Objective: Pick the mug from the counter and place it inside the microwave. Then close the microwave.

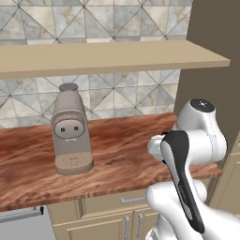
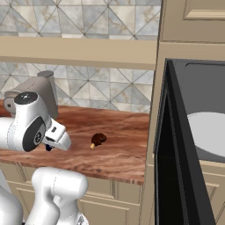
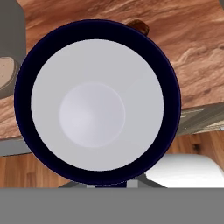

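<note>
The mug [image 3: 97,103] is right in front of the hand camera, seen from above: its dark rim and pale inside are very near the lens, and the counter [image 3: 183,48] lies below it. I judge that it is lifted and carried by the hand, because the mug sits so close and the floor shows under its lower side. The fingers themselves are hidden, so I cannot tell how they stand.

At the left of the counter [image 1: 122,145] stands the coffee machine [image 1: 70,129], well apart from the arm. More to the right lies a small brown lump [image 2: 98,139]. At the far right the microwave [image 2: 197,132] has its door [image 2: 169,176] open and the white plate [image 2: 208,132] bare, probably ready for the mug.
</note>
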